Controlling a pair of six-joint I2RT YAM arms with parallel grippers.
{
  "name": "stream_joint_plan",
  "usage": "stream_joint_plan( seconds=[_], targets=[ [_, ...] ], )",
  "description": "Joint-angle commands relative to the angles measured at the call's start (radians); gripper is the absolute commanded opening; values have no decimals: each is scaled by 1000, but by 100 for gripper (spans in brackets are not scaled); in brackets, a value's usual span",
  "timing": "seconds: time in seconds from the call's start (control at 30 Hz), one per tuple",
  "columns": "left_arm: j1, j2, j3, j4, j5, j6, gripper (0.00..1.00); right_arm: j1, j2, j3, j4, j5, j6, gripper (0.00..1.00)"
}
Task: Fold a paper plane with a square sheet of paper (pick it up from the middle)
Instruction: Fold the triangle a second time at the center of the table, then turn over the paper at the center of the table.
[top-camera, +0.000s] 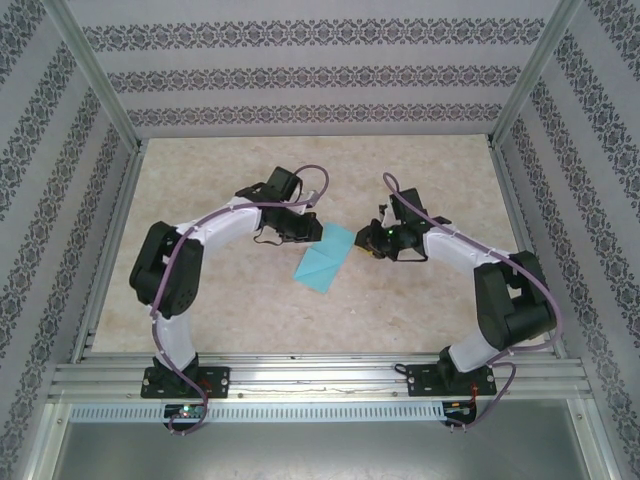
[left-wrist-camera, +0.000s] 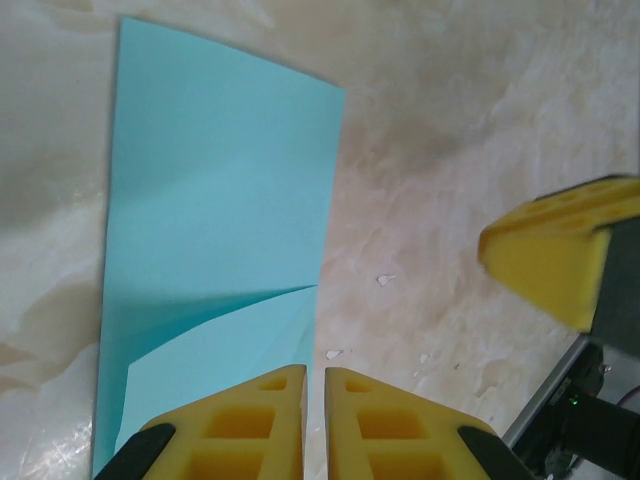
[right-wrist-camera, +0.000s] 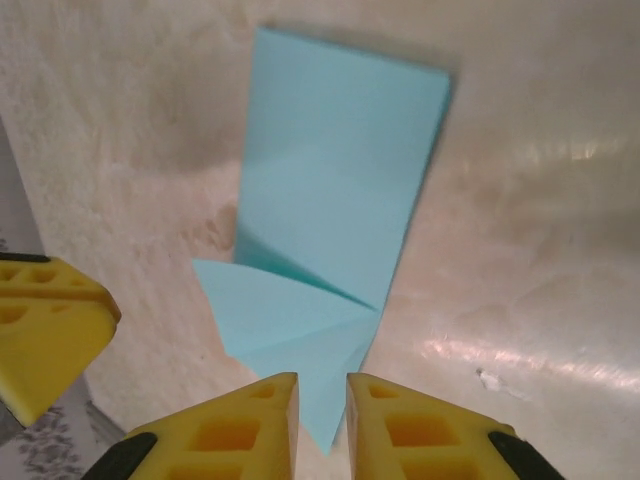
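Note:
The square sheet of paper (top-camera: 323, 262) lies on the table, folded into a turquoise strip with a triangular flap (right-wrist-camera: 280, 310) at one end. My left gripper (top-camera: 319, 232) is at the strip's far corner. In the left wrist view my left gripper (left-wrist-camera: 315, 400) is shut to a thin slit, and the paper (left-wrist-camera: 220, 200) has its right edge running down into that slit. My right gripper (right-wrist-camera: 322, 410) stands slightly open, the paper's (right-wrist-camera: 340, 170) pointed tip lying on the table below, seen through the gap. In the top view my right gripper (top-camera: 363, 247) is just right of the paper.
Both grippers nearly meet over the beige marbled table (top-camera: 420, 170). The right gripper's finger (left-wrist-camera: 550, 245) shows in the left wrist view, the left's finger (right-wrist-camera: 50, 335) in the right wrist view. Patterned walls (top-camera: 40, 200) and an aluminium rail (top-camera: 320, 375) enclose the table.

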Motion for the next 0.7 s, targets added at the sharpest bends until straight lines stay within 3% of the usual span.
stream_joint_plan(
  seconds=[0.0,0.2,0.37,0.67],
  targets=[
    [-5,38,14,-136,-16,62,15,24,28,-53,109,-40,183,22],
    [-6,43,-76,-49,-47,37,14,52,110,-12,134,-30,200,24],
    [-5,69,-60,-67,-106,91,15,92,130,-23,151,35,237,25],
    [-5,124,-68,-35,-92,96,15,117,133,-63,190,23,270,25]
  ],
)
